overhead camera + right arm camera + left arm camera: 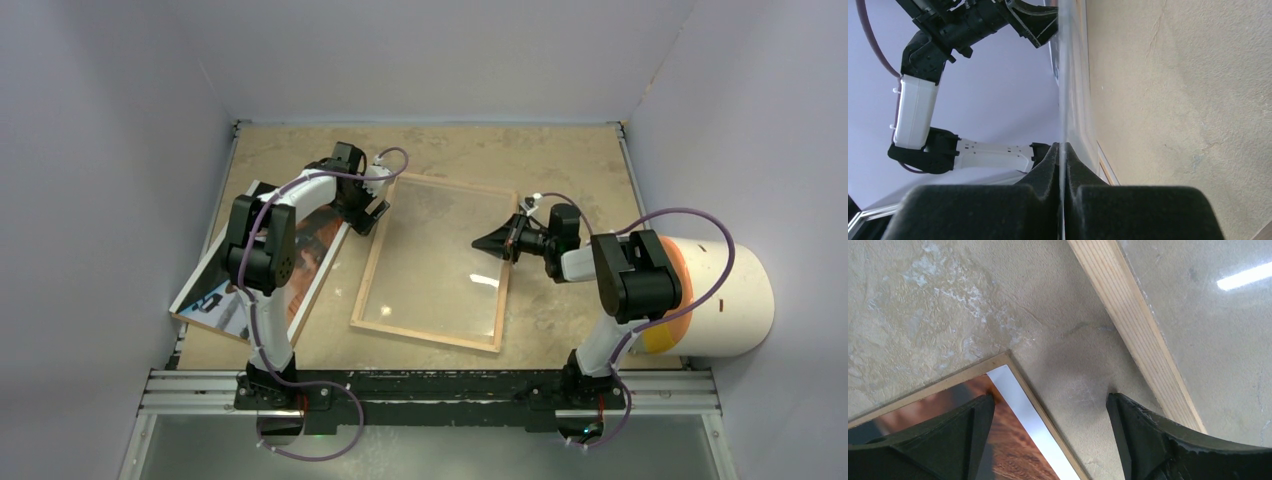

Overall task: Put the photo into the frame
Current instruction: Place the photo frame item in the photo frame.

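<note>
Status: early stage; the photo is not yet in the frame.

Nearest, at the left of the top view, we find the photo (318,238) lying face up on a brown board (948,382), beside the frame but outside it.

At centre, the frame (425,336) lies flat on the surface (560,170), wood face up. A clear sheet (440,260) covers its opening. The right tool (495,243) is closed on this sheet near the right rail. The right wrist view shows the sheet edge-on, pinched between both fingers (1038,170). We cannot tell how far it is raised.

Farthest, the left tool (368,208) hangs wide apart over the photo's upper corner. One finger is above the print, the other above bare surface beside the frame's left rail. It holds nothing.

Remaining, in our judgement: clear the sheet, grasp the photo, lay it in the frame.
</note>
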